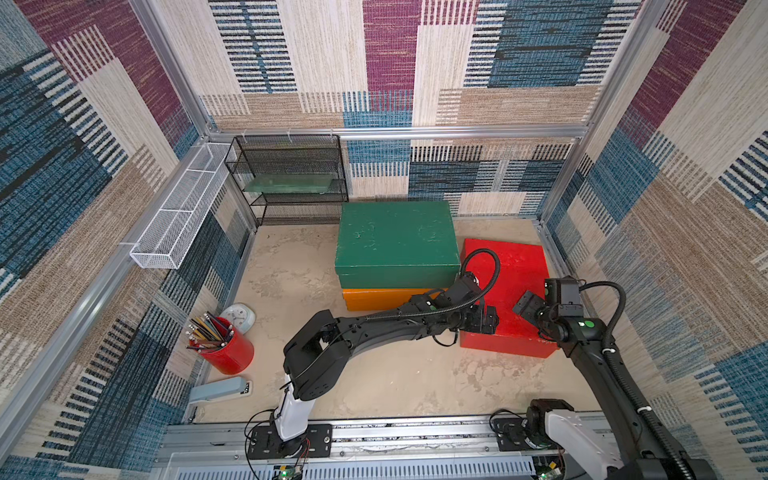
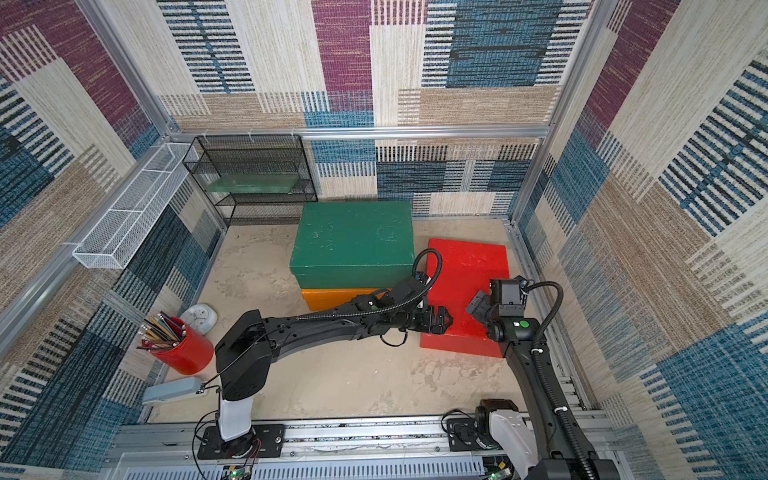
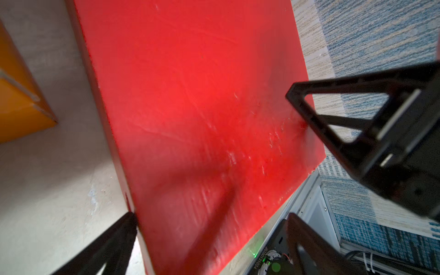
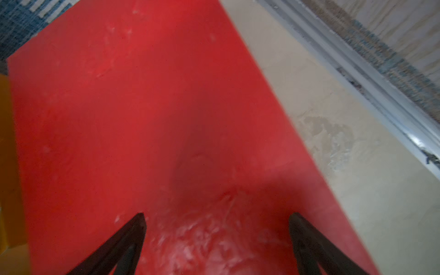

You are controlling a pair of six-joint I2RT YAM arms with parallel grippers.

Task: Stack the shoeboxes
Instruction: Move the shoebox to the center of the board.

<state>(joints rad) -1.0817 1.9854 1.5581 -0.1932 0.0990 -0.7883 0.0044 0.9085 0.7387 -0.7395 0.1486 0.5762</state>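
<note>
red box [image 1: 519, 270]: we find it flat on the table [image 1: 374, 374], lid on, at the right side, with both grippers at it.
stack: the green box [image 1: 397, 237] sits on the orange box [image 1: 374, 300], just left of the red box and near the back wall; the orange front juts out beneath the green.
gap: in the left wrist view we see a strip of bare table between the red box and the orange box.
left gripper [image 1: 492, 320]: it is at the red box's near left corner, about level with the lid. Its jaws are spread wide and clasp nothing; one finger [image 3: 119, 240] stands right at the side facing the stack, the other past the front edge.
right gripper [image 1: 524, 306]: it hangs over the near right part of the red lid, tilted down. Its jaws are wide apart and empty; between its fingers [image 4: 134, 228] we see only lid. Whether the tips touch the paint we cannot tell.
</note>
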